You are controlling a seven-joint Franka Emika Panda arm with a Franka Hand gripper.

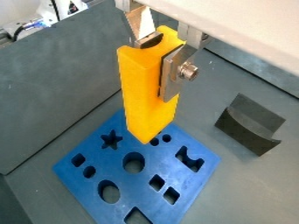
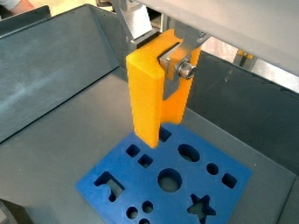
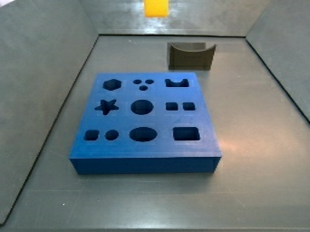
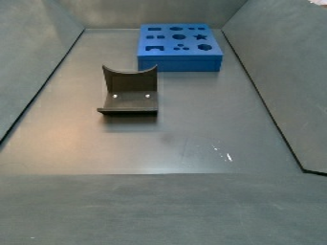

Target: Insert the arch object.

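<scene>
The hand is clamped on the arch, silver fingers pinching its upper end, so the orange-yellow block hangs straight down from it. Directly under the hand sits the blue board, and the arch's lower tip is clear above it, not in any cutout yet. In a side view only the bottom of the arch peeks in at the frame edge, well above the board. Off to the side of the hand on the worktop is the dark notched block, out of the way.

My guess on what could go wrong: if the arch isn't lined up or rotated to match its slot, it'll jam on the board's face and twist in the hand.
</scene>
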